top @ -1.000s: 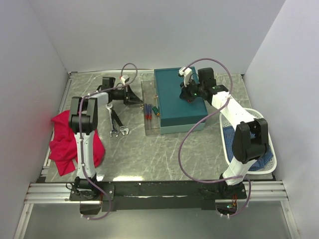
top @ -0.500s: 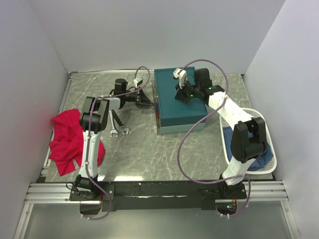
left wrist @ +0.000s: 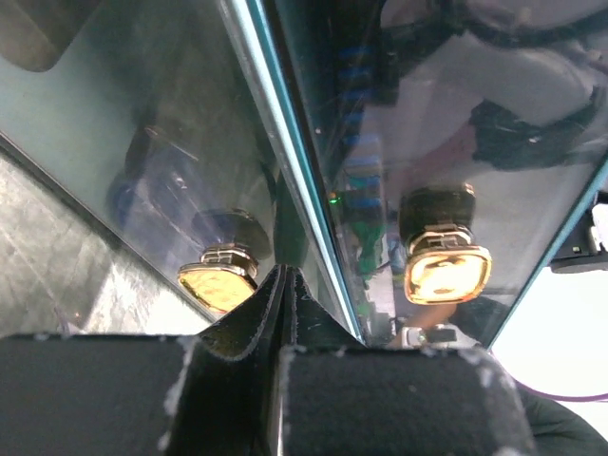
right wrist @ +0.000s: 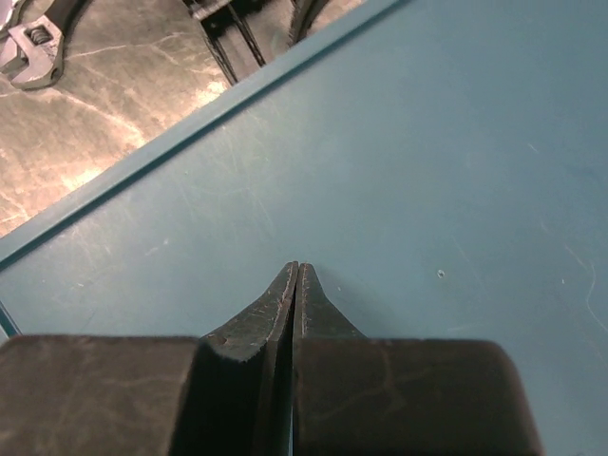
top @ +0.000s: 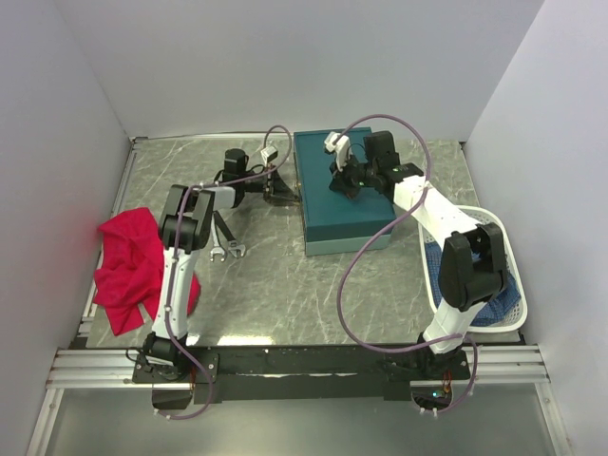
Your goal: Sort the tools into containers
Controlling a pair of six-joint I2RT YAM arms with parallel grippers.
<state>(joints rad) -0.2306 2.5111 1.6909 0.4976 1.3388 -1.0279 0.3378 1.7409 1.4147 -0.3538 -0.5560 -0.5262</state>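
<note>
The teal box (top: 353,204) stands mid-table with its drawers pushed in. My right gripper (top: 344,180) rests shut on the box top, its tips (right wrist: 297,268) touching the teal surface (right wrist: 446,161). Against the box's left side my left gripper (top: 283,193) is shut, its tips (left wrist: 283,272) at a glossy edge between two gold drawer knobs. Silver wrenches (top: 224,242) lie on the table left of the box, and one wrench head (right wrist: 33,43) shows in the right wrist view. The white basket (top: 513,309) with blue lining sits at the right. Other tools are hidden.
A red cloth (top: 128,271) lies crumpled at the left edge beside the left arm. White walls close in the table on three sides. Purple cables (top: 356,275) loop over both arms and the table in front of the box.
The box has gone from open to shut, hiding the screwdrivers that lay in its clear part. My left gripper moved right up to the box. The right gripper shifted slightly left on the box.
</note>
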